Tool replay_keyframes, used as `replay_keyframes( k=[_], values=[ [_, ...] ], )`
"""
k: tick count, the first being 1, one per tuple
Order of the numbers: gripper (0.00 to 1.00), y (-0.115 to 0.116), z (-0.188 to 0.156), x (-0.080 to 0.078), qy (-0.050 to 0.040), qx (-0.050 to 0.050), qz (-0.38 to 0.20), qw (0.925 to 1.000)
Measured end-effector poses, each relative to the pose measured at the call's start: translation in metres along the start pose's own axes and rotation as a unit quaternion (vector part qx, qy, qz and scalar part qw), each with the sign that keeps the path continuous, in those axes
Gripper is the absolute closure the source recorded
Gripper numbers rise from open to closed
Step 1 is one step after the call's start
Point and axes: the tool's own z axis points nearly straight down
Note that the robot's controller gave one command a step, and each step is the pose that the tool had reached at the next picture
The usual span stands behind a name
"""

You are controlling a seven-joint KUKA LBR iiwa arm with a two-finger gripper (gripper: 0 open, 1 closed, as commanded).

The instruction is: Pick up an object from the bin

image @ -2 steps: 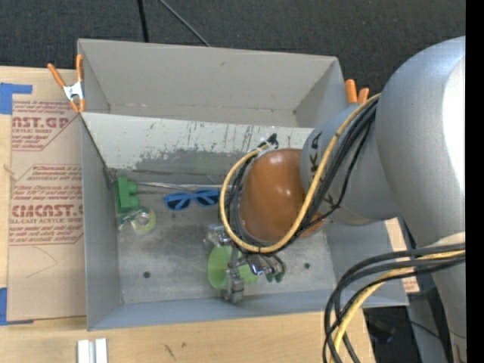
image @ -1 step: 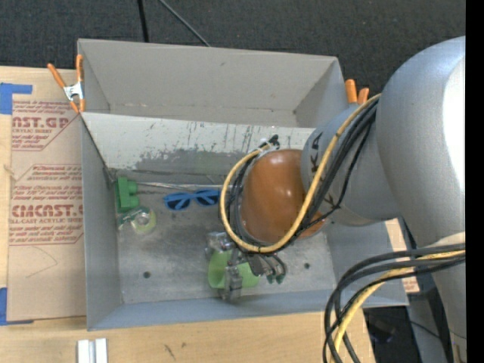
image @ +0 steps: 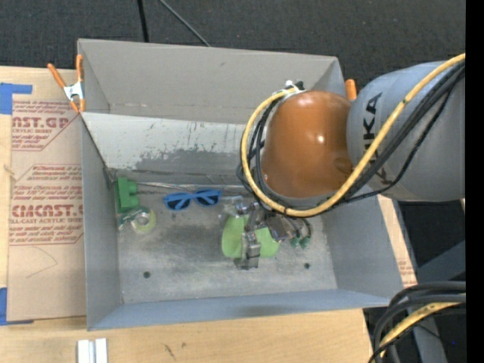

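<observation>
One camera looks down into the grey bin (image: 98,263) from above, tipped a bit sideways; it is quite near; the back wall (image: 197,82) lies beyond the gripper (image: 249,249); the arm (image: 412,138) comes from its right.

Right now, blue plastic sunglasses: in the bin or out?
In. The blue plastic sunglasses lie on the floor of the grey metal bin, left of the gripper.

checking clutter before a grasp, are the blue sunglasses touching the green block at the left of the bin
Apart. The camera view shows bare grey floor between the blue sunglasses and the green block.
</observation>
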Motion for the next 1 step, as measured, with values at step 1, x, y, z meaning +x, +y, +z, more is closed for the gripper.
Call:
replay_keyframes(
  k=[1],
  values=[
    [1.00,-0.0299,-0.0927,-0.0063,-0.0001,0.000,-0.284,0.9588]
  ],
)
